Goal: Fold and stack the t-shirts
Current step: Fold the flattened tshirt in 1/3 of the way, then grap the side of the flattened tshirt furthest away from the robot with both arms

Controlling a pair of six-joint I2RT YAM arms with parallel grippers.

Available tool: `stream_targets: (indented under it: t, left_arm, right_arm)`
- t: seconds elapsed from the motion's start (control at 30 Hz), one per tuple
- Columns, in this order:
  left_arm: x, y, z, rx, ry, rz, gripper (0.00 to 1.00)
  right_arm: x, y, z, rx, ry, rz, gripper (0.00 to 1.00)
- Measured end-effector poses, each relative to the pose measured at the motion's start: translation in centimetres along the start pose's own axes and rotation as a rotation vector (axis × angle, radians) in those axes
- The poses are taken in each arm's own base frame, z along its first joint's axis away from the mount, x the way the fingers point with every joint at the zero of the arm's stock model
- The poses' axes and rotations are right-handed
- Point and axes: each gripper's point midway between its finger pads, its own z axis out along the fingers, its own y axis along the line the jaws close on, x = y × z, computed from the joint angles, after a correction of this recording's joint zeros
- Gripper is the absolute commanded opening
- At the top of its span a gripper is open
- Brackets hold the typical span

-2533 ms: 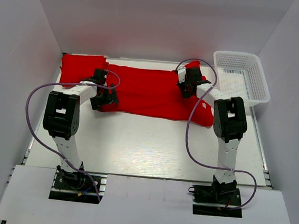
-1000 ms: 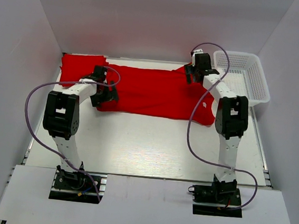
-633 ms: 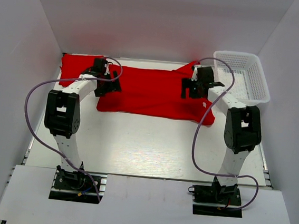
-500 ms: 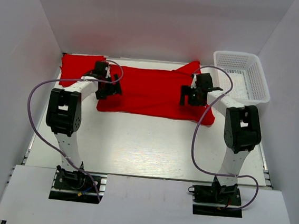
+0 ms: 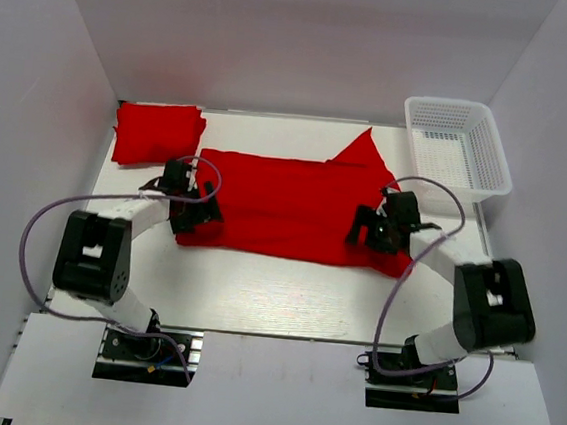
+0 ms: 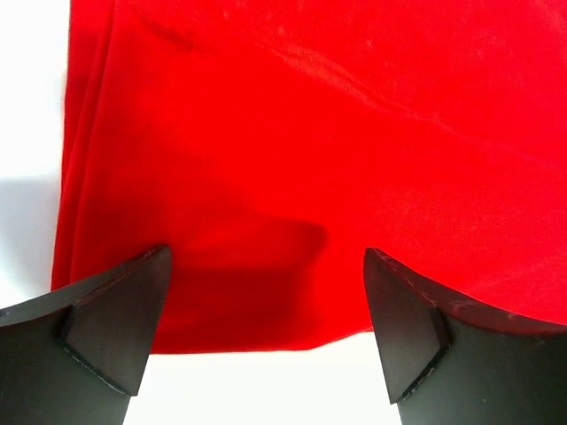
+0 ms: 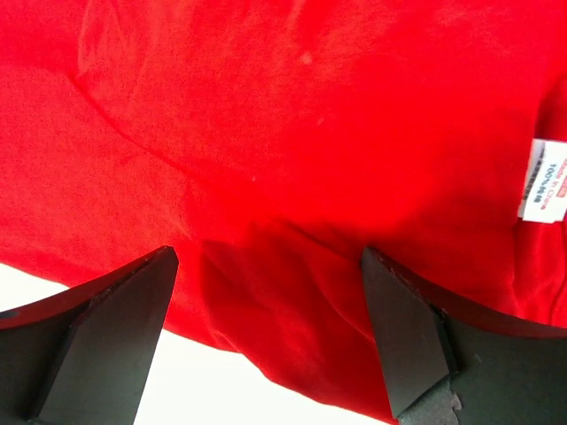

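One red t-shirt (image 5: 294, 204) lies spread across the middle of the table as a long band, with a sleeve point (image 5: 365, 148) sticking out at the back. A second t-shirt (image 5: 158, 132) sits folded at the back left. My left gripper (image 5: 199, 216) is open low over the band's near-left corner. In the left wrist view its gripper (image 6: 266, 257) straddles the cloth's near hem (image 6: 266, 341). My right gripper (image 5: 364, 230) is open over the band's near-right part. In the right wrist view its gripper (image 7: 267, 252) spans wrinkled cloth, with a white tag (image 7: 549, 181) at the right.
A white mesh basket (image 5: 489, 162) stands at the back right, with nothing in it. White walls close in the table on three sides. Purple cables loop beside both arms. Bare tabletop (image 5: 276, 292) runs between the shirt and the arm bases.
The right gripper has opened and drawn back toward the shirt's near edge. The spread shirt now lies closer to the arm bases, and the folded shirt stands apart from it.
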Motion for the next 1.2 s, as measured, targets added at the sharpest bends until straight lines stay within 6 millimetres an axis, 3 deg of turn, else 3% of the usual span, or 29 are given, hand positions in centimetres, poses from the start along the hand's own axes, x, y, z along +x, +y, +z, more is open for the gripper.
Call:
stream_targets:
  t: [0.2,0.3,0.37,0.43,0.57,0.63,0.73,0.8,0.83,1.0,1.2]
  left_arm:
    - [7.5,2.2,-4.5,-0.025,0.099,-0.064,1.0]
    - [9.0,2.6,-6.8,-0.04,0.117,-0.075,1.0]
    - [7.8,2.4,-8.3,-0.052,0.075,-0.072,1.0]
    - [5.1,1.4,-9.6,-0.056,0.012,-0.068,1.0]
    - [-3.1,-1.7,-11.8,-0.029,-0.168,-0.055,1.0]
    - [-6.7,-2.6,-11.9,-0.043,-0.225,-0.054,1.0]
    - [-11.0,-3.3,-9.8,-0.083,-0.249,-0.049,1.0]
    - [-12.4,-3.1,-7.2,-0.118,-0.224,-0.045,1.0]
    - [-12.7,-2.9,-5.6,-0.142,-0.196,-0.041,0.94]
    - [-12.5,-0.4,1.2,-0.272,-0.073,-0.029,0.89]
    - [-11.1,1.9,4.5,-0.353,-0.001,-0.02,0.76]
  right_arm:
    - [6.1,0.0,-4.2,-0.042,0.039,0.065,0.9]
    - [7.7,0.0,-5.5,-0.038,0.096,0.059,0.9]
    - [7.4,0.3,-6.5,-0.036,0.117,0.046,0.9]
    - [5.1,1.2,-7.5,-0.047,0.087,0.015,0.9]
    - [-3.3,3.9,-9.4,-0.081,-0.075,-0.057,0.9]
    - [-7.0,4.7,-9.6,-0.078,-0.135,-0.073,0.9]
    - [-11.7,5.2,-8.5,-0.051,-0.192,-0.074,0.9]
    - [-13.7,5.1,-7.1,-0.029,-0.199,-0.067,0.9]
    - [-14.6,5.1,-6.3,-0.021,-0.198,-0.063,0.9]
    - [-16.7,4.1,-2.8,0.007,-0.169,-0.043,0.9]
    - [-17.2,3.1,-1.2,0.015,-0.143,-0.023,0.9]
